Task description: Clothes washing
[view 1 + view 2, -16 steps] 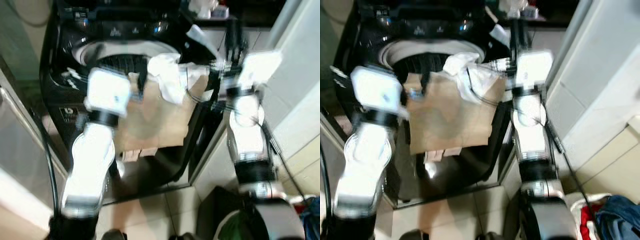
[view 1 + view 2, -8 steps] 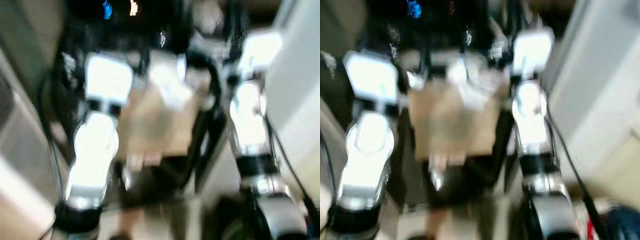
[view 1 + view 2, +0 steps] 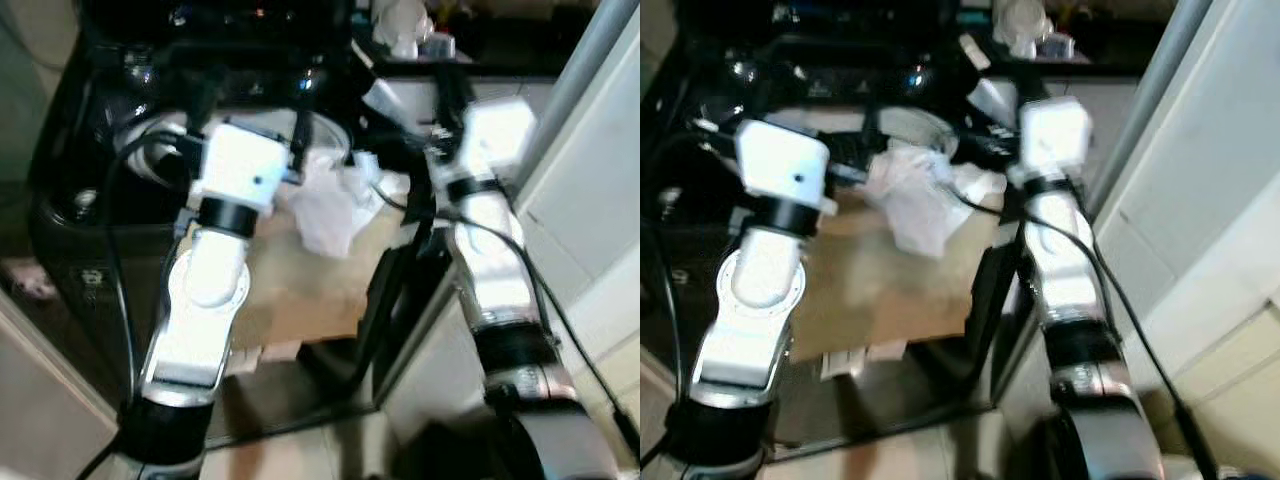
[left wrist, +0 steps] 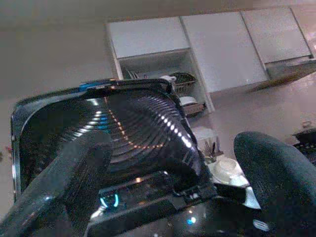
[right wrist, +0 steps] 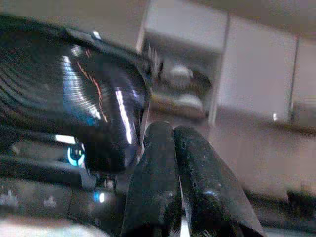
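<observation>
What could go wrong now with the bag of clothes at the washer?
1. The white clothes bulge out of the bag. They could slip down to the floor and miss the washer.
2. The left gripper is open, so it is not gripping the bag. The bag might tip or sag on that side.
</observation>
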You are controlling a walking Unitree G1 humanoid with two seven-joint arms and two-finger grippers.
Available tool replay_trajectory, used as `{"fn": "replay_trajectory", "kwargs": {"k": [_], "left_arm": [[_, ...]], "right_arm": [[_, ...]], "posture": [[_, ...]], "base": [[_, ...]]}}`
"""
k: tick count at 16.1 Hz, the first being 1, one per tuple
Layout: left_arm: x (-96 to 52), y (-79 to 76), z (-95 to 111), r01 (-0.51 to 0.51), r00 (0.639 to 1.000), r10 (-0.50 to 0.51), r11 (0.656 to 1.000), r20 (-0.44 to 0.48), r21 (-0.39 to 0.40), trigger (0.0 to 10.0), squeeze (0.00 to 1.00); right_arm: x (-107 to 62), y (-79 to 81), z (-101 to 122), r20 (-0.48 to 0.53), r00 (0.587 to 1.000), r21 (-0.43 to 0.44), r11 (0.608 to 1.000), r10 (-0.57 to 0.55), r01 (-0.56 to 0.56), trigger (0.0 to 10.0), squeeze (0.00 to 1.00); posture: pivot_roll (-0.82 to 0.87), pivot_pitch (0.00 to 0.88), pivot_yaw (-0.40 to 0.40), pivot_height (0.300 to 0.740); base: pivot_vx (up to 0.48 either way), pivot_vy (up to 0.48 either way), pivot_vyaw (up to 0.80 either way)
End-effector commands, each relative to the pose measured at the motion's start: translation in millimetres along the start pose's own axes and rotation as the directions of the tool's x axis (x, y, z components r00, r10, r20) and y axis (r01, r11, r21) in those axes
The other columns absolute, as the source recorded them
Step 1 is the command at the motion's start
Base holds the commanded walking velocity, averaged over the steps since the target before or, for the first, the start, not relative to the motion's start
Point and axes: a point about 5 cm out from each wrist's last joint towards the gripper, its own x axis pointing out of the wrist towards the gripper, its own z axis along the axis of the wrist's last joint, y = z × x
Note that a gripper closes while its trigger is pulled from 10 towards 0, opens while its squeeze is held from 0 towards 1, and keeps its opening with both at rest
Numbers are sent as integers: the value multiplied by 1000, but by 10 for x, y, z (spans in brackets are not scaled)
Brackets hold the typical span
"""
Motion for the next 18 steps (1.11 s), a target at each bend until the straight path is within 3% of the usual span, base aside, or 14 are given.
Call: {"fn": "replay_trajectory", "kwargs": {"k": [1,4,6,7,8,10,12,13,18], "left_arm": [[-9,85,16,-21,1000,21,999,6,24,10000,0],[-53,121,-6,-27,999,27,999,-16,34,10000,0],[-71,116,-36,-22,999,23,999,-39,24,10000,0],[-70,112,-41,-18,999,19,1000,-42,22,10000,0],[-72,106,-42,-7,999,8,1000,-44,22,10000,0],[-77,136,-49,7,999,-6,999,-54,33,10000,0],[-75,151,-58,6,998,-4,999,-59,38,10000,0],[-67,151,-60,4,998,-2,999,-59,38,10000,0],[-89,179,-34,-11,998,14,999,-65,49,10000,0]], "right_arm": [[-50,59,82,29,999,49,998,33,-34,10000,0],[-335,17,190,30,982,136,973,185,-187,10000,0],[-614,-147,-113,-165,959,152,967,230,-206,10000,0],[-647,-166,-185,-196,954,159,968,225,-195,10000,0],[-691,-173,-267,-240,944,178,966,228,-188,10000,0],[-762,-32,-397,-321,889,274,931,326,-243,10000,0],[-734,85,-570,-364,857,319,913,365,-253,10000,0],[-629,172,-691,-384,847,341,909,368,-240,10000,0],[-345,460,-878,-451,781,428,873,431,-234,10000,0]], "posture": [[30,0,-69,740],[10,0,-62,740],[-3,0,-47,740],[-6,0,-43,740],[3,0,-36,740],[29,0,-28,740],[44,0,-29,740],[50,0,-30,740],[97,0,-48,740]], "base": [[0,0,0],[0,0,0],[0,0,0],[0,0,0],[0,0,0],[0,0,0],[0,0,0],[0,0,0],[0,0,0]]}}
